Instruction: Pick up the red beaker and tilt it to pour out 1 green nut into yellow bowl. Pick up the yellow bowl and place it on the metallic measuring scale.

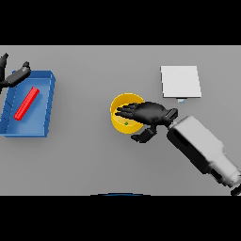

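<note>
The yellow bowl (123, 117) stood a little right of the frame's centre on the plain grey table (89, 160), which filled the whole scene; nothing of a room showed past its edges. A small green nut (126, 124) lay inside the bowl. The right hand (149, 113) covered the bowl's right rim, hiding that part: its fingers lay nearly straight across the opening while the thumb reached along the outer wall below, not visibly clamped. The metallic measuring scale (180, 81) sat in the upper right, apart from the bowl, its near edge in plain view. At the left, the red beaker (27, 103) lay on its side in a blue tray (45, 123). The left hand (15, 76), cut off by the frame's upper left edge, rested at the tray's far corner, fingers loosely extended.
</note>
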Motion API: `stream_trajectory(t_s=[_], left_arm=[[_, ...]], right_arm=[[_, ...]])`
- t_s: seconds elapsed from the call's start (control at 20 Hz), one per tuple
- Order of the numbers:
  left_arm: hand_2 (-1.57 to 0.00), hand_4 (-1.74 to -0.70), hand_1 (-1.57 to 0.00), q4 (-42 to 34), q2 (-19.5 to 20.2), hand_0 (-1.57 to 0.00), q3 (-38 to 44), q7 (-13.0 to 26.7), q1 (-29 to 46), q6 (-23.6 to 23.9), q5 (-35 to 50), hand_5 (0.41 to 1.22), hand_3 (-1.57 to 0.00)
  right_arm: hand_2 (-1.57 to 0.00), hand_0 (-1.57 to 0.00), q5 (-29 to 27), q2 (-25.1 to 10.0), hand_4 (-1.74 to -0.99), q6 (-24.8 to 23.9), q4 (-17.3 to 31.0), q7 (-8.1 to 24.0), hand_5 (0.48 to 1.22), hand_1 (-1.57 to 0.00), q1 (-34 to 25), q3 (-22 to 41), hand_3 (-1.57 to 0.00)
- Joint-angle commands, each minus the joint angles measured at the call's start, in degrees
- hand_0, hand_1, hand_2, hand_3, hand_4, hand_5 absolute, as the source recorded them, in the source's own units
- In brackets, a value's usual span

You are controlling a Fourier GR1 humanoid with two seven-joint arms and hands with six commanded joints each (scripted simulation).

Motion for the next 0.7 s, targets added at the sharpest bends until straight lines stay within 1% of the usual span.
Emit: stream_trajectory(t_s=[0.0, 0.1, 0.15, 0.2, 0.25, 0.3, 0.35, 0.45, 0.5, 0.55, 0.6, 0.65], left_arm=[[0.00, -0.79, 0.00, -0.5, 0.1, 0.00, 0.1, -0.2, 0.1, -0.1, 0.2, 0.728, 0.00], [0.00, -0.79, 0.00, -0.9, 0.1, 0.00, 0.0, 0.1, 0.0, 0.5, 0.0, 0.729, 0.00], [0.00, -0.79, 0.00, -1.3, 0.2, 0.00, -0.1, 0.4, 0.0, 0.6, 0.0, 0.730, 0.00], [0.00, -0.79, 0.00, -2.4, 0.7, 0.00, -0.2, 0.5, 0.8, 1.0, 0.1, 0.732, 0.00], [0.00, -0.79, 0.00, -2.5, 0.9, 0.00, -0.3, 1.4, 0.4, 1.2, -0.2, 0.732, 0.00], [0.00, -0.80, 0.00, -2.8, 0.8, 0.00, -0.3, 1.4, 0.6, 1.4, 0.0, 0.730, 0.00], [0.00, -0.80, 0.00, -2.9, 1.2, 0.00, -0.1, 1.5, 0.4, 1.2, 0.0, 0.730, 0.00], [0.00, -0.79, 0.00, -2.5, 1.0, 0.00, -0.1, 0.8, 0.6, 0.7, 0.1, 0.729, 0.00], [0.00, -0.79, 0.00, -2.3, 0.8, 0.00, -0.2, 1.3, 0.4, 0.6, 0.2, 0.731, 0.00], [0.00, -0.79, 0.00, -1.9, 0.8, 0.00, -0.3, 1.4, 0.3, 0.4, 0.1, 0.732, 0.00], [0.00, -0.79, 0.00, -1.6, 0.9, 0.00, 0.2, 0.8, 0.5, 0.3, 0.5, 0.733, 0.00], [0.00, -0.79, 0.00, -1.1, 0.8, 0.00, 0.4, 0.5, 0.6, 0.1, 0.7, 0.735, 0.00]], right_arm=[[0.00, 0.00, 0.2, 0.0, -1.286, -0.2, 1.0, -0.1, 0.710, 0.00, -0.8, -0.1, -0.02], [-0.02, 0.00, 0.3, 0.7, -1.289, -1.3, 2.3, -1.2, 0.721, 0.00, -0.9, 0.1, -0.04], [-0.03, 0.00, 0.7, 1.1, -1.293, -2.1, 3.2, -1.4, 0.738, 0.00, -0.8, 0.3, -0.06], [-0.05, 0.00, 0.5, 1.2, -1.309, -2.3, 3.5, -1.5, 0.768, 0.00, -0.7, 0.1, -0.09], [-0.08, 0.00, 0.2, 1.2, -1.333, -1.6, 2.6, -0.8, 0.800, -0.01, -0.2, -0.1, -0.12], [-0.14, -0.07, 0.1, 1.5, -1.365, -1.4, 3.1, 0.0, 0.838, -0.07, -0.8, -0.2, -0.18], [-0.20, -0.17, 0.2, 1.8, -1.396, -1.5, 3.8, -0.2, 0.875, -0.14, -1.2, -0.2, -0.24], [-0.38, -0.47, 1.1, 1.7, -1.479, -1.9, 3.3, -0.1, 0.999, -0.38, -0.9, 0.8, -0.42], [-0.48, -0.63, 1.0, 1.5, -1.473, -1.4, 3.3, -0.4, 1.044, -0.51, -1.2, 0.8, -0.65], [-0.59, -0.78, 1.0, 1.1, -1.469, -1.8, 4.0, -2.1, 1.079, -0.65, -1.4, 0.8, -0.83], [-0.79, -0.94, 0.5, 0.9, -1.521, -1.1, 3.3, -2.0, 1.108, -0.81, -1.0, 0.7, -0.98], [-0.94, -1.06, 0.4, 0.8, -1.561, -1.1, 2.9, -1.7, 1.130, -0.96, -0.9, 0.9, -1.00]])
